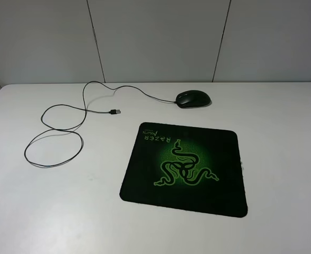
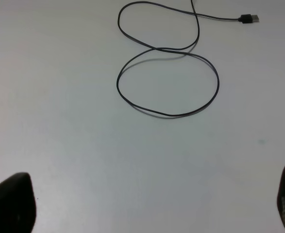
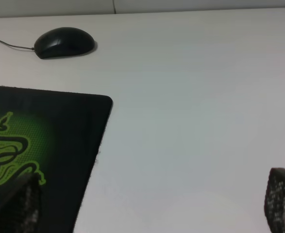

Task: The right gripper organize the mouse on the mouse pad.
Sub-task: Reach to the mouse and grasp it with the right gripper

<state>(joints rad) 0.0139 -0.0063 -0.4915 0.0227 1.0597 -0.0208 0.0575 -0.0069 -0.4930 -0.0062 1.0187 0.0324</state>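
The black mouse (image 1: 193,98) lies on the white table (image 1: 282,148) behind the mouse pad (image 1: 186,168), off the pad, with a gap between them. Its thin cable (image 1: 54,140) loops over the left of the table and ends in a USB plug (image 1: 114,111). The pad is black with a green snake logo. Neither arm shows in the exterior high view. In the right wrist view my right gripper (image 3: 149,206) is open, one finger (image 3: 16,206) over the pad's corner (image 3: 84,126), the mouse (image 3: 64,42) far ahead. My left gripper (image 2: 149,208) is open above bare table, short of the cable loop (image 2: 167,81).
A grey panelled wall (image 1: 155,37) rises behind the table's far edge. The cable loops and the USB plug (image 2: 249,19) lie loose on the left half of the table.
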